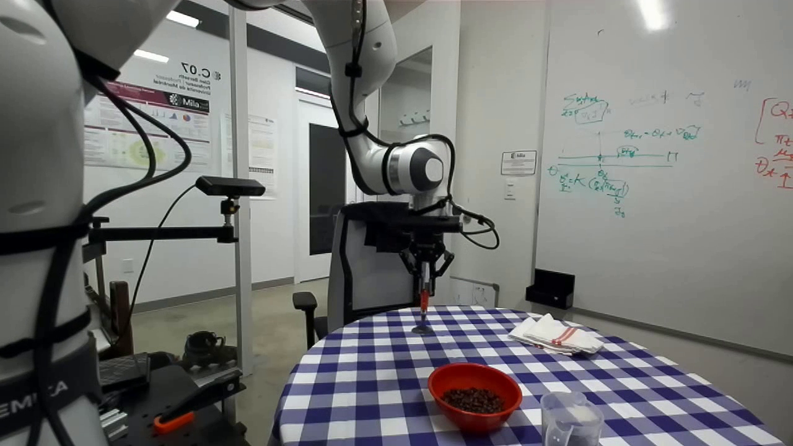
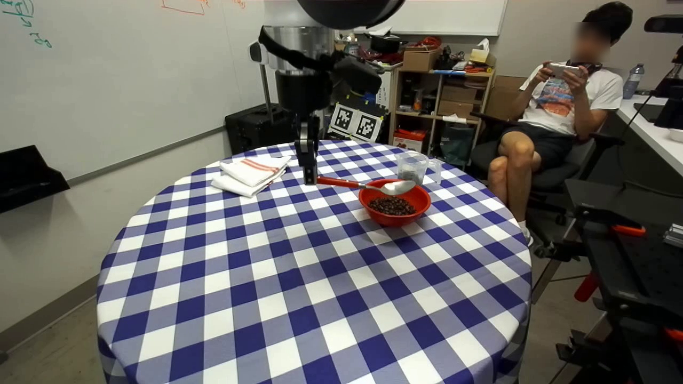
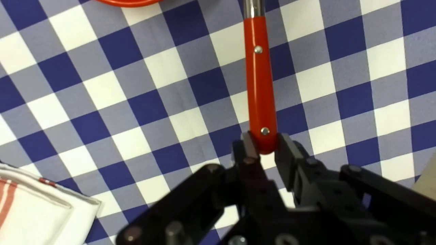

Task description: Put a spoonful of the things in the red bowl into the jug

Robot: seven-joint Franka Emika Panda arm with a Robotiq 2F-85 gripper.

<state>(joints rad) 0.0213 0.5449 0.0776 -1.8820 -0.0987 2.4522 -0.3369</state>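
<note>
A spoon with a red handle (image 3: 259, 85) is clamped at its handle's end by my gripper (image 3: 264, 146). Its silver head (image 2: 397, 187) looks bare and sticks out level above the table. In an exterior view the head overlaps the far rim of the red bowl (image 2: 392, 220); in an exterior view the spoon (image 1: 424, 301) appears behind and apart from the bowl (image 1: 476, 423). Dark reddish-brown bits, the things (image 1: 474, 399), cover the bowl's bottom. The clear jug (image 1: 551, 414) stands beside the bowl; what it holds is unclear. Only a sliver of the bowl's rim (image 3: 129, 2) enters the wrist view.
A folded white cloth with red stripes (image 1: 554, 334) lies on the round table's checked tablecloth (image 2: 267, 256). A chair (image 1: 372, 272) stands behind the arm at the table edge. A whiteboard (image 1: 669, 260) borders the table, and a person (image 2: 560, 101) sits beyond it.
</note>
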